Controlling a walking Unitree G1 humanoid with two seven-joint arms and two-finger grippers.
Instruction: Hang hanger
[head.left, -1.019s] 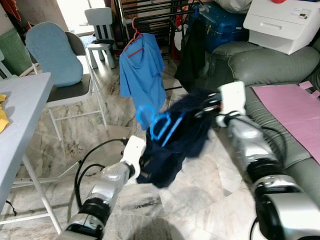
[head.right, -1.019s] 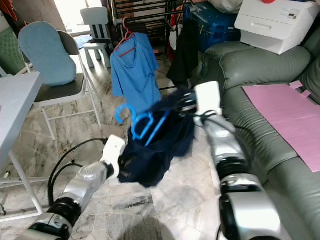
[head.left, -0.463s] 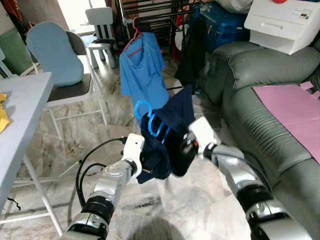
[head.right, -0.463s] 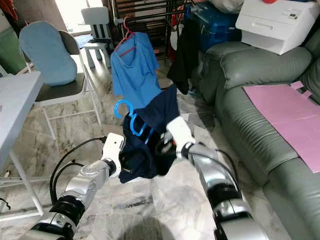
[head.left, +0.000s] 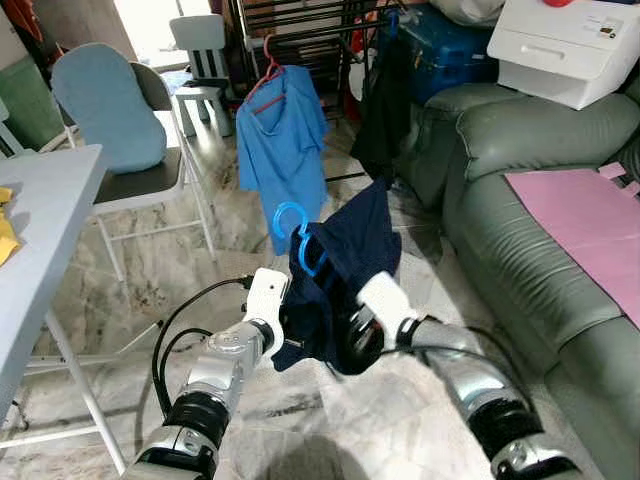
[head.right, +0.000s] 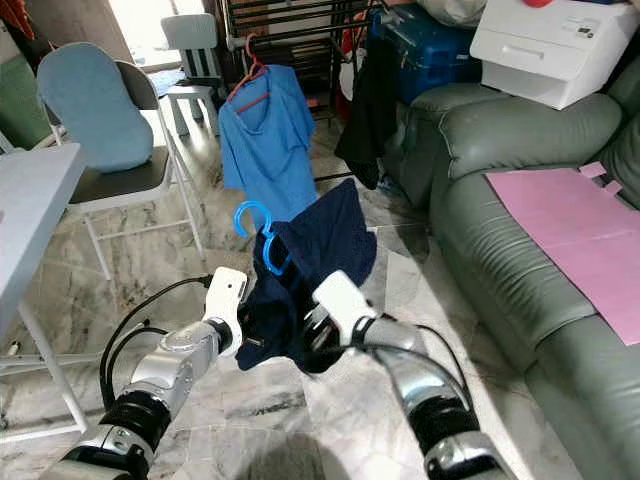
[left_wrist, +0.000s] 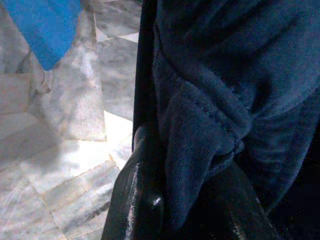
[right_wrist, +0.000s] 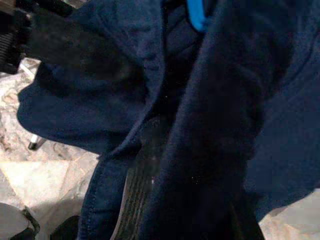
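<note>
Blue hanger (head.left: 298, 237) with navy garment (head.left: 345, 270) is held low between both claws, rack (head.left: 300, 20) well beyond. Left claw (left_wrist: 165, 200) is clamped on a fold of the fabric. Right claw (right_wrist: 165, 165) is buried in cloth; its state cannot be told. Risk: only cloth is gripped, so the hanger could be slipped out or tilted during the lift.
</note>
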